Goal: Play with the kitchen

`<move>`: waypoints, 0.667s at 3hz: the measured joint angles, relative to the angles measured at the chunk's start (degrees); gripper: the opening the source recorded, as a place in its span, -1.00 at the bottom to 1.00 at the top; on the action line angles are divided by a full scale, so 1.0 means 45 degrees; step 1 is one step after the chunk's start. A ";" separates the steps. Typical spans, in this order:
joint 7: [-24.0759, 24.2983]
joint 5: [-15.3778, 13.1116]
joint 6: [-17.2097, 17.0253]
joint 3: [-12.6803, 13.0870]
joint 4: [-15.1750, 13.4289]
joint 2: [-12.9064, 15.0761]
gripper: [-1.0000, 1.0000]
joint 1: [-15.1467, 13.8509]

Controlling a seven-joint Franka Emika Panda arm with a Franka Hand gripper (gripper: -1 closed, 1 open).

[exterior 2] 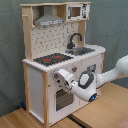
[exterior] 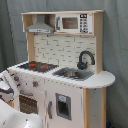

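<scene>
The kitchen is a tall white and light-wood toy with a red-ringed black stovetop, a grey hood, a black faucet and a sink. In the second exterior view the kitchen stands at the left, and my white arm reaches in from the right. My gripper hangs close in front of the panel, just above the windowed oven door and left of a knob. In the first exterior view my gripper shows at the left edge, beside the oven front.
The kitchen stands on a wooden table. A grey curtain hangs behind it. A toy microwave sits on the top shelf. Part of my white arm fills the first exterior view's lower left corner.
</scene>
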 joint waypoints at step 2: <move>-0.1870 0.1884 0.0046 0.0014 0.0005 0.0201 1.00 0.0118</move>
